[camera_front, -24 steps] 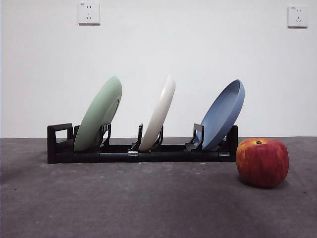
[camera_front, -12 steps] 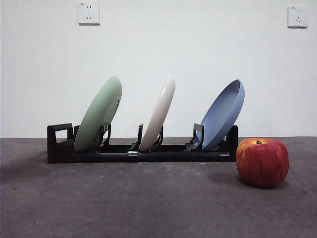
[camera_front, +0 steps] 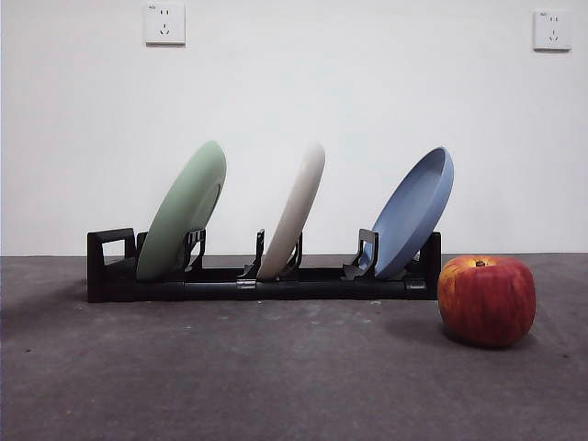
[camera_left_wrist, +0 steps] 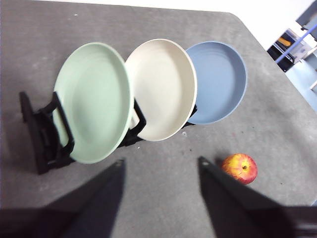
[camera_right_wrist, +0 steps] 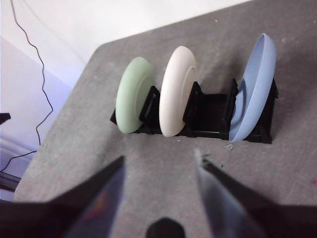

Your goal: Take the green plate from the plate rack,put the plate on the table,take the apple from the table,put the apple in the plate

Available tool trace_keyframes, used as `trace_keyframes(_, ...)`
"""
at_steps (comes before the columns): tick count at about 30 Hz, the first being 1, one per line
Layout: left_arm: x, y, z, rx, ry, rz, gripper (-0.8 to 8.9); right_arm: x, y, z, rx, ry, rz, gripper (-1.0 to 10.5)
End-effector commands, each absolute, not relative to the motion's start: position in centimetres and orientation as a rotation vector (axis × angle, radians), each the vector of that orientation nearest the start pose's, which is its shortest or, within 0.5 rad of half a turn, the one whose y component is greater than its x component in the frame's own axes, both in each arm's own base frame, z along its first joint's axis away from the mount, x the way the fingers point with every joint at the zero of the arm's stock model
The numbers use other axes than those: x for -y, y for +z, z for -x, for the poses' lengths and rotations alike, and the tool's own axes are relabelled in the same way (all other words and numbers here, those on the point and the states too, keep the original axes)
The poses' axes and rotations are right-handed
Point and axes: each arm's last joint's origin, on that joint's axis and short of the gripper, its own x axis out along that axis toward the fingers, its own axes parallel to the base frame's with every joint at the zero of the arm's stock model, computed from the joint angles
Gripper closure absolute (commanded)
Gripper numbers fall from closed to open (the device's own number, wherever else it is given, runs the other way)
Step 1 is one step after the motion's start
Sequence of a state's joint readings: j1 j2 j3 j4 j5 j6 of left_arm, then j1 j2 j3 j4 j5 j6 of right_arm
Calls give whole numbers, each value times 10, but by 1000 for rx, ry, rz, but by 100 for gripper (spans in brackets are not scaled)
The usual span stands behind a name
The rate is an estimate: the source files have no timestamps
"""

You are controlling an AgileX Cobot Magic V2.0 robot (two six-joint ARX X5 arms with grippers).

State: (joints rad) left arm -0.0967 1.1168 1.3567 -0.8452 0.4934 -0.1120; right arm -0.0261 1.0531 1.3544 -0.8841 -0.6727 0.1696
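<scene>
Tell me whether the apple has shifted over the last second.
No. In the front view the apple sits at the same spot beside the blue-plate end of the plate rack, unchanged in all three pictures.

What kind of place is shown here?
Probably a robot test bench, not a kitchen: a dark grey matte table, a plain white wall with sockets, a black plastic plate rack.

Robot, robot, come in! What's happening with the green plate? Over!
Both grippers open, holding nothing. Green plate in plate rack. Apple on table. Nothing blocking.
</scene>
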Motion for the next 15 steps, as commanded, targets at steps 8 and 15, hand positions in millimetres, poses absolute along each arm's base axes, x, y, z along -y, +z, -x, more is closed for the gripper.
trace_keyframes(8, 63, 422, -249, -667, -533, 138, 405, -20, 401, -213, -689, 597, -341, 348)
trace_keyframes(15, 107, 436, -291, -670, -479, -6, 404, -42, 395, -219, -730, 616, -276, 348)
